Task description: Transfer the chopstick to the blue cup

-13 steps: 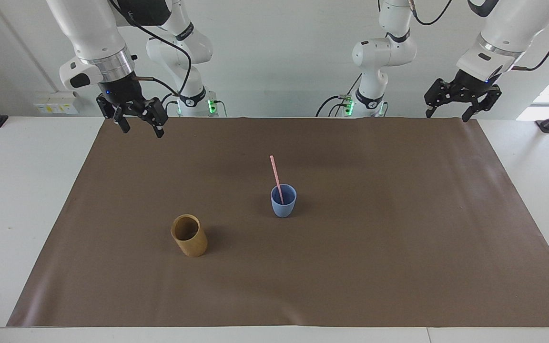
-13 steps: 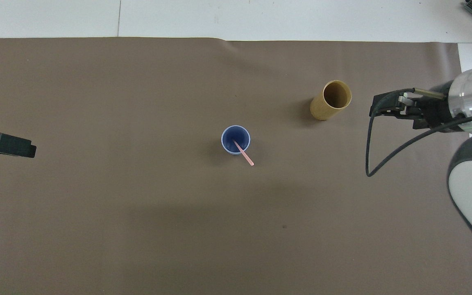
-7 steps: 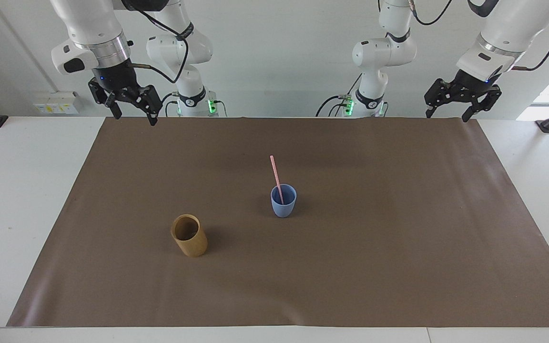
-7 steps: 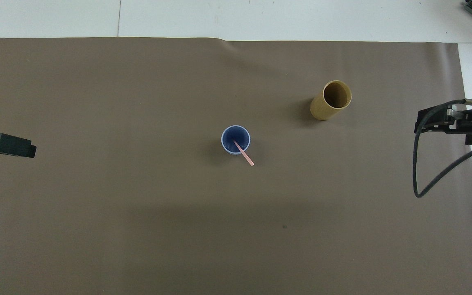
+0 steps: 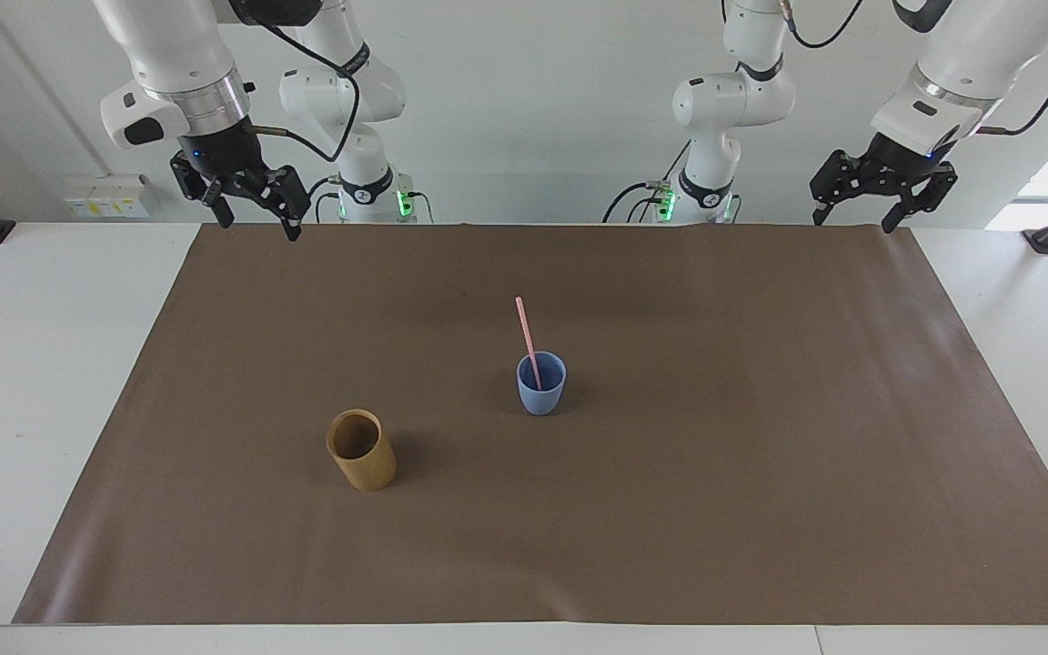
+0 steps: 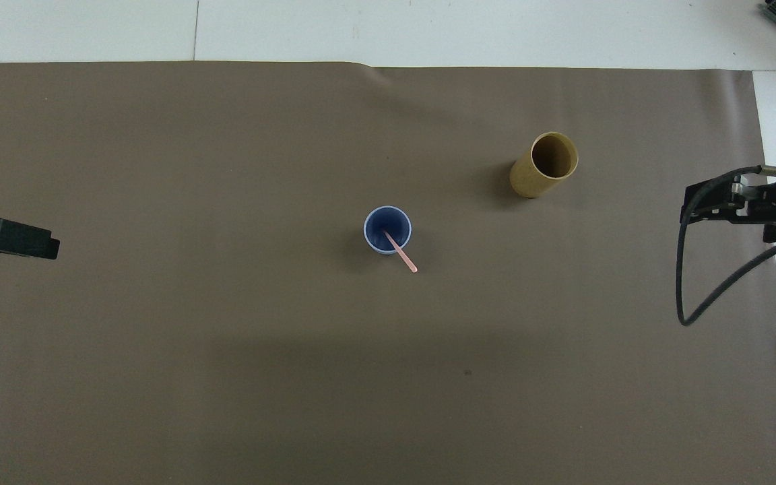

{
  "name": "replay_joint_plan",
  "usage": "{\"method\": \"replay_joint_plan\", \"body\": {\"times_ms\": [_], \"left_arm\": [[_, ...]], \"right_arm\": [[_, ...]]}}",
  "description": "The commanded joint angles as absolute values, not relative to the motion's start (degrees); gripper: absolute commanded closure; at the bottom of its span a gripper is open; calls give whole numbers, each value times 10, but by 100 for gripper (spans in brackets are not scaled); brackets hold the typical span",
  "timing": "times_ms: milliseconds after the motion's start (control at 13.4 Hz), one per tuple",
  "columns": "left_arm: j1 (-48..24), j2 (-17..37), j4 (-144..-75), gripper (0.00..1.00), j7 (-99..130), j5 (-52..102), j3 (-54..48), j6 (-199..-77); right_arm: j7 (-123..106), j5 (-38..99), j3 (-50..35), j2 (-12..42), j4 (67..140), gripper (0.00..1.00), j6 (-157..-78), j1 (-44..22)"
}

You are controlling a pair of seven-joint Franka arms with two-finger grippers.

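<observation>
Black right gripper (image 5: 256, 211) raised, empty, left gripper (image 5: 858, 205) likewise

A matt brown paper-like sheet (image 5: 670, 509) covers the smooth white tabletop (image 5: 24, 382); the blue cup (image 5: 540, 393) looks matt, the tan cup (image 5: 362, 452) wood-like.

The thin pale pink chopstick (image 5: 529, 338) stands tilted in the small light-blue tumbler cup (image 5: 541, 389) mid-surface; the tan-brown cylindrical cup (image 5: 361, 450) stands apart, farther from the robots, toward the right arm's end.
</observation>
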State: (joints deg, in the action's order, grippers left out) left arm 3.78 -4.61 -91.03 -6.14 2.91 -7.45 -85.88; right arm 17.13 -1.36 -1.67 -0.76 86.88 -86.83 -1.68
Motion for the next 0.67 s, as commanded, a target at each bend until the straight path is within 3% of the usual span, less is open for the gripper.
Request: {"method": "replay_joint_plan", "body": {"times_ms": [0, 598], "left_arm": [[48, -54, -910, 0, -64, 36, -79, -849], [48, -54, -910, 0, -64, 37, -79, -849]], "right_arm": [[152, -11, -22, -12, 875, 0, -867, -8], [129, 9, -21, -12, 875, 0, -868, -7]]}}
